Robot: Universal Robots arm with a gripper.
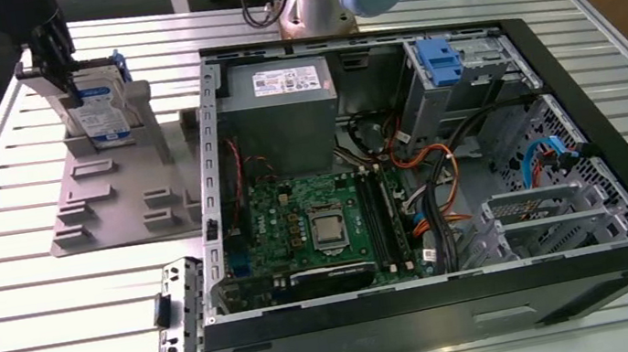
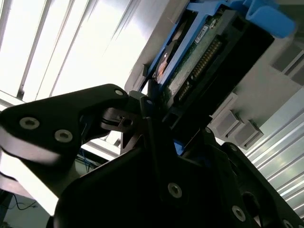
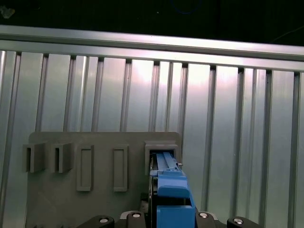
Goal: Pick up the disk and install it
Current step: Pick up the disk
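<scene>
Disk [image 1: 95, 107] is standing upright in grey holder [image 1: 108, 200] on table [image 1: 48, 296]. Pincer [image 1: 55, 65] is straddling its top; clenched on it. Judgement: lifting vertically is advisable

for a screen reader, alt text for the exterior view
A black robot gripper is at the top of a silver hard drive with blue side rails, upright in a grey plastic holder on a slatted metal table. An open black computer case lies to the exterior view's right.

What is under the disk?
A grey stand holds the disk upright in a slot. The slot walls hide the disk's lower edge.
</scene>
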